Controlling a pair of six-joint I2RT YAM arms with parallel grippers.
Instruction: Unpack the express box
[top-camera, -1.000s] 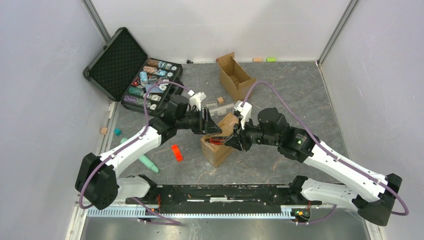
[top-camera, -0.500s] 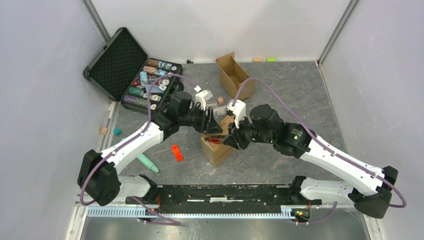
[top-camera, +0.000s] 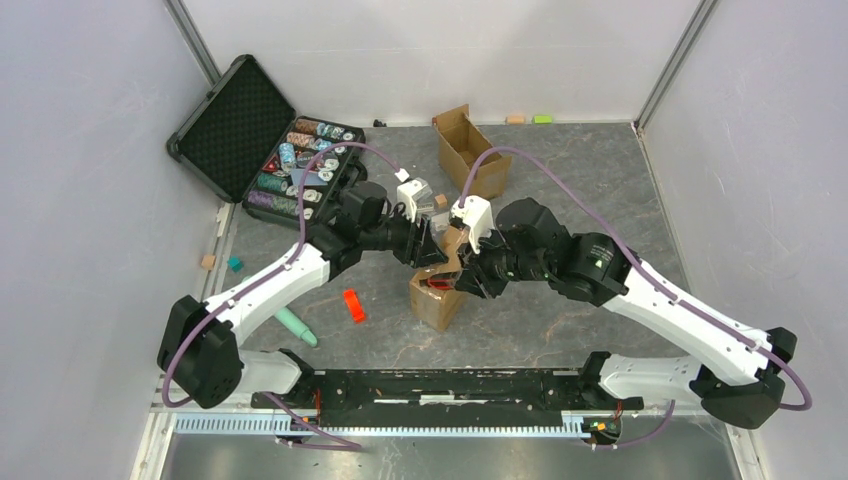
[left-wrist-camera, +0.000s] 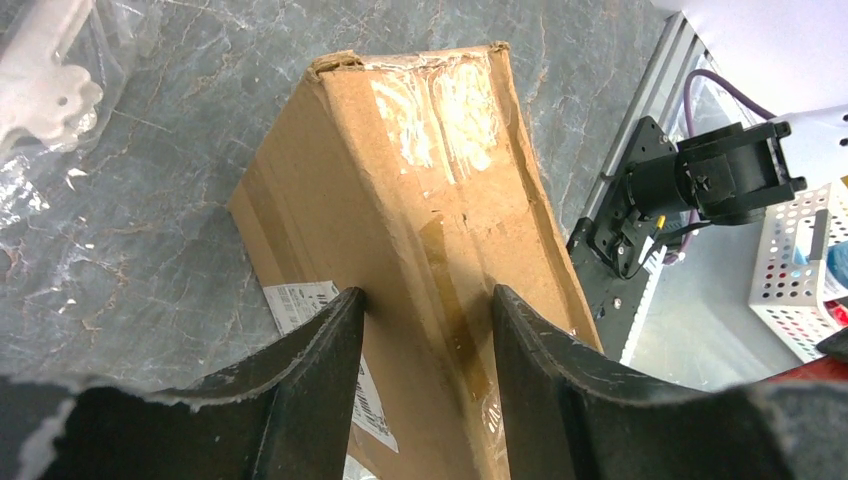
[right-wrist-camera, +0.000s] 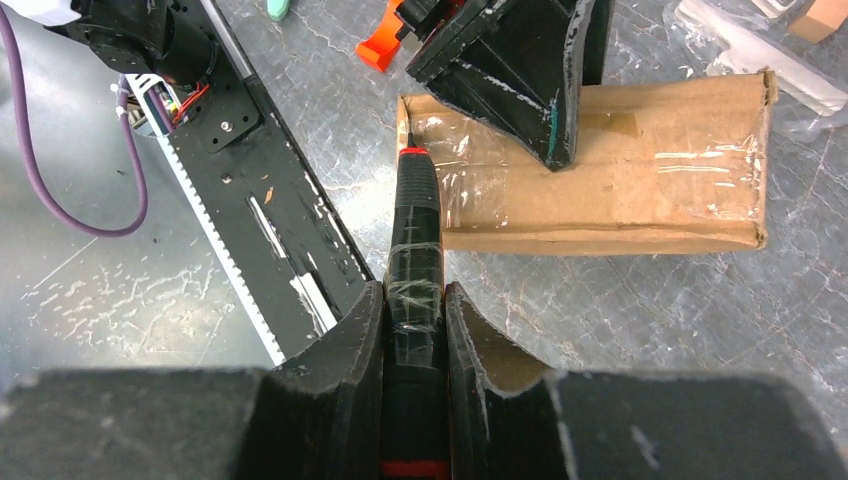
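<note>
The express box (top-camera: 437, 303) is brown cardboard with a taped seam and lies mid-table. Its white label (left-wrist-camera: 300, 300) shows on one side in the left wrist view. My left gripper (top-camera: 430, 256) is open, and its fingertips (left-wrist-camera: 345, 305) straddle the box's long edge, one on the label side and one on the taped face. My right gripper (right-wrist-camera: 413, 290) is shut on a black cutter with red bands (right-wrist-camera: 415, 215). The cutter's tip touches the taped near end of the box (right-wrist-camera: 640, 190). The cutter's red also shows in the top view (top-camera: 437, 283).
An open black case (top-camera: 300, 165) of small items stands at the back left. A narrower open cardboard box (top-camera: 470, 150) is at the back. A clear bag with a white part (left-wrist-camera: 40, 70) lies beside the express box. An orange piece (top-camera: 353, 305) and a green cylinder (top-camera: 297, 325) lie to the left.
Both wrists have turned a little, the right one also rising slightly. The box has turned slightly under the left fingers.
</note>
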